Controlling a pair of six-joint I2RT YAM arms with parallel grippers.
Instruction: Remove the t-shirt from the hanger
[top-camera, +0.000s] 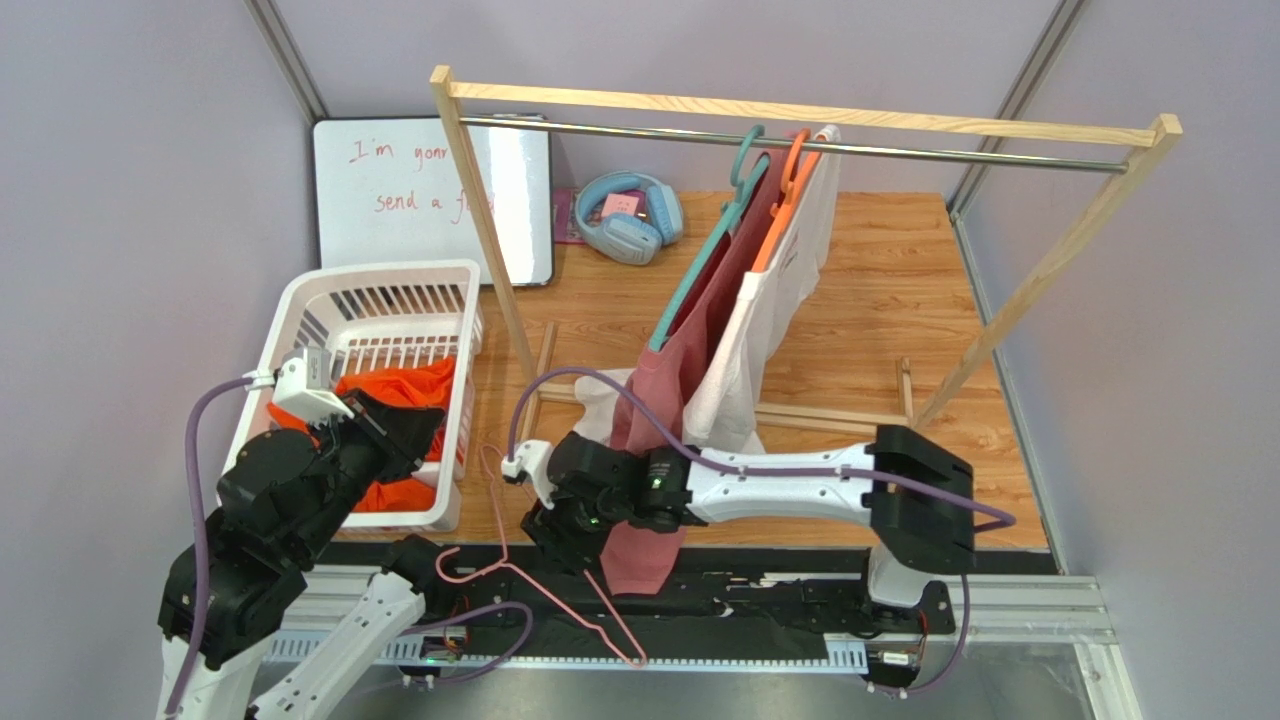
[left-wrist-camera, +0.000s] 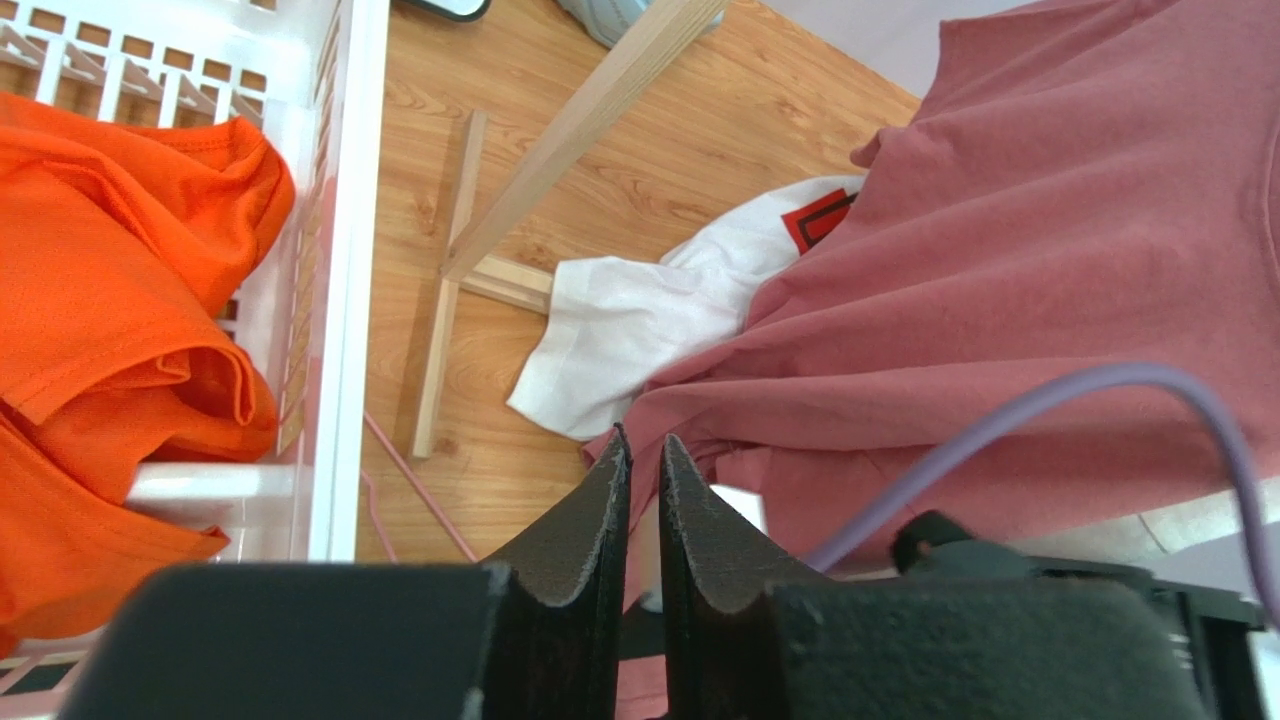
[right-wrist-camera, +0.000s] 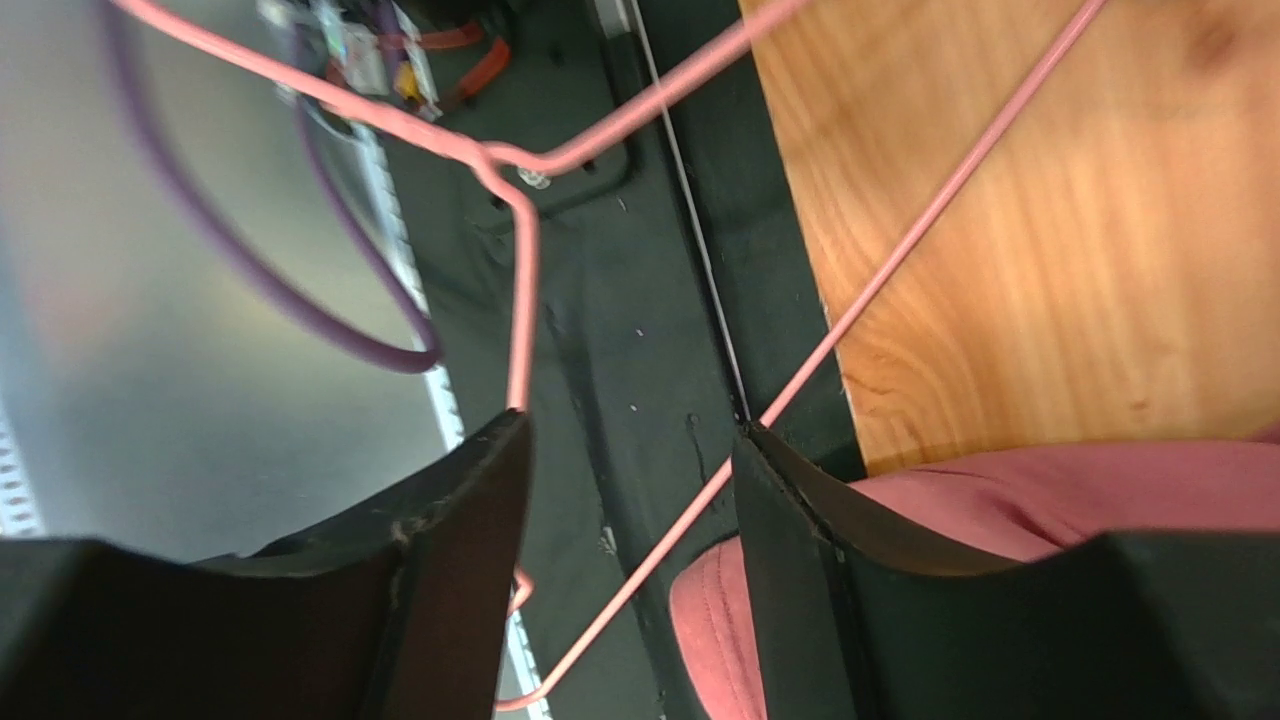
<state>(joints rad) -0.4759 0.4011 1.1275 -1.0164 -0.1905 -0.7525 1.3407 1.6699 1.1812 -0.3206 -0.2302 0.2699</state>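
Right wrist: right hand (right-wrist-camera: 631, 432) open above pink wire hanger (right-wrist-camera: 522, 300)

I count three t-shirts: one dusty red cotton t-shirt (top-camera: 684, 360), one white cotton t-shirt (top-camera: 781, 285) and one orange cotton t-shirt (top-camera: 406, 393). I count three hangers: one teal plastic hanger (top-camera: 706, 255), one orange plastic hanger (top-camera: 789, 210) and one thin pink wire hanger (right-wrist-camera: 522, 300). There is one white plastic basket (top-camera: 391, 273), one wooden clothes rack (top-camera: 781, 110), one whiteboard (top-camera: 406, 195) and one pair of blue headphones (top-camera: 628, 215).
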